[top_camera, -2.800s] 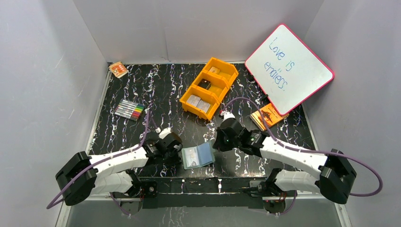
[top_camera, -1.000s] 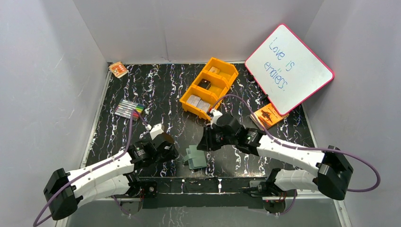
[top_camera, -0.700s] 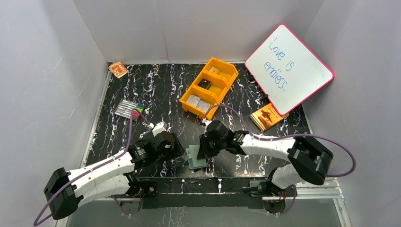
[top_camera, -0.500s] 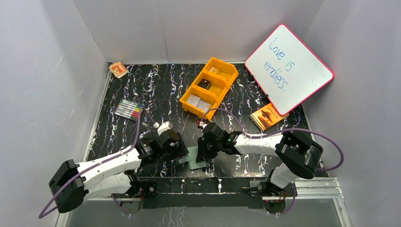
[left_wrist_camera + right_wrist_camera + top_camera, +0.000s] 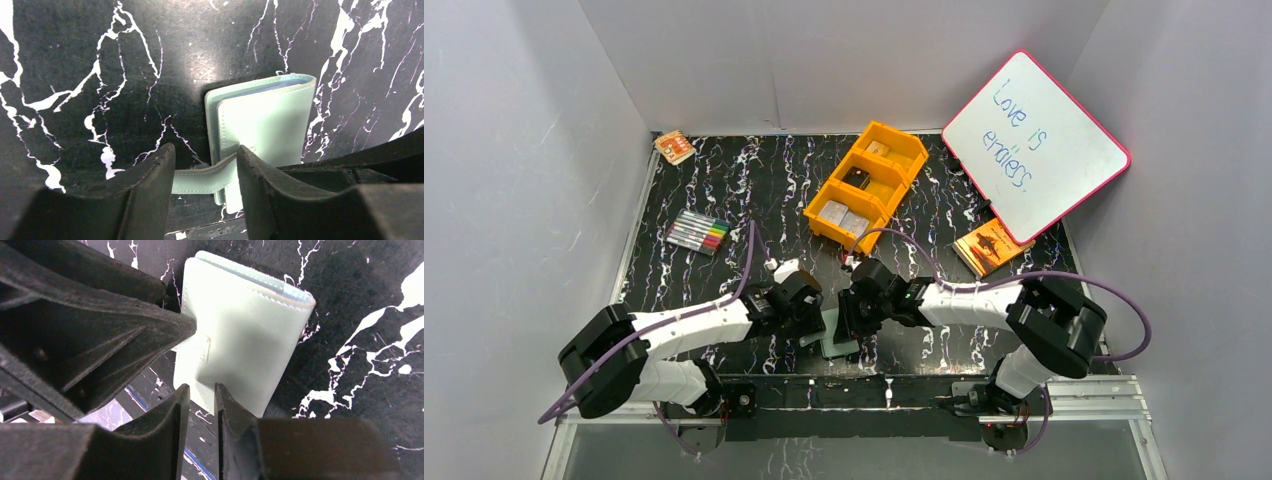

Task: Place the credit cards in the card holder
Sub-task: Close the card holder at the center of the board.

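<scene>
The card holder (image 5: pixel 834 338) lies folded shut near the table's front edge, pale grey-green in both wrist views (image 5: pixel 270 125) (image 5: pixel 240 340). My left gripper (image 5: pixel 812 320) (image 5: pixel 205 162) is open, and the holder's snap tab (image 5: pixel 202 179) stretches across the gap between its fingers (image 5: pixel 150 190). My right gripper (image 5: pixel 848 320) (image 5: pixel 201 405) stands over the holder's near edge with its jaws a narrow slit apart and nothing between them. The credit cards sit in the orange tray (image 5: pixel 832 238): silver-grey (image 5: pixel 844 217), black (image 5: pixel 857 177), tan (image 5: pixel 879 150).
A pink-framed whiteboard (image 5: pixel 1034 145) leans at the back right, with an orange patterned packet (image 5: pixel 989 245) below it. Coloured markers (image 5: pixel 697 232) lie at the left and a small packet (image 5: pixel 674 147) at the back left corner. The front rail (image 5: pixel 854 385) runs just below the holder.
The holder, open flat at first, is now folded shut. Both grippers have closed in on it, the left arm swinging right until the tab sits between its fingers.
</scene>
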You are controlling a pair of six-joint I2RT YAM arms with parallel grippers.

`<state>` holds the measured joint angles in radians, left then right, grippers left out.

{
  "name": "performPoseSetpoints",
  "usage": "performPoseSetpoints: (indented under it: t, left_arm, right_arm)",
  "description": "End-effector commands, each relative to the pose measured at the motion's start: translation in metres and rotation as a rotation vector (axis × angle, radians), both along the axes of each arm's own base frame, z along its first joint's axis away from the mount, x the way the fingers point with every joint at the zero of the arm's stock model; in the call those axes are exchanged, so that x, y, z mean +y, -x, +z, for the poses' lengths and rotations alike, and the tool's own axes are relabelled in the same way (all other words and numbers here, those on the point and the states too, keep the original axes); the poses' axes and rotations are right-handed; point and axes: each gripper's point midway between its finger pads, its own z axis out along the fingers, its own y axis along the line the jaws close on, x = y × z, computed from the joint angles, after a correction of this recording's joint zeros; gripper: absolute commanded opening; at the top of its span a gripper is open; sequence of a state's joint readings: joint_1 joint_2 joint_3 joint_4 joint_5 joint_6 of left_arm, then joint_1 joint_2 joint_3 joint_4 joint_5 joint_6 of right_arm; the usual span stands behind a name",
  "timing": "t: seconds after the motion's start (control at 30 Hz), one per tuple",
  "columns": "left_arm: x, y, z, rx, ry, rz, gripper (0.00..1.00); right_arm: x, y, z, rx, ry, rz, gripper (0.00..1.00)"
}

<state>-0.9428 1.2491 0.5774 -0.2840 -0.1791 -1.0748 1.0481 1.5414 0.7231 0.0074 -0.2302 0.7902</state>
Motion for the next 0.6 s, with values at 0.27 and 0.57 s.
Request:
performPoseSetpoints:
  t: [0.27,0.57]
  left_arm:
    - [0.028,0.007,-0.019,0.028,-0.131,0.029,0.15]
    - [0.032,0.010,-0.026,0.035,-0.140,0.038,0.08]
  right_arm:
    - [-0.028,-0.005,0.029,-0.071,-0.028,-0.126,0.58]
    - [-0.028,0.000,0.017,0.007,-0.102,-0.159,0.69]
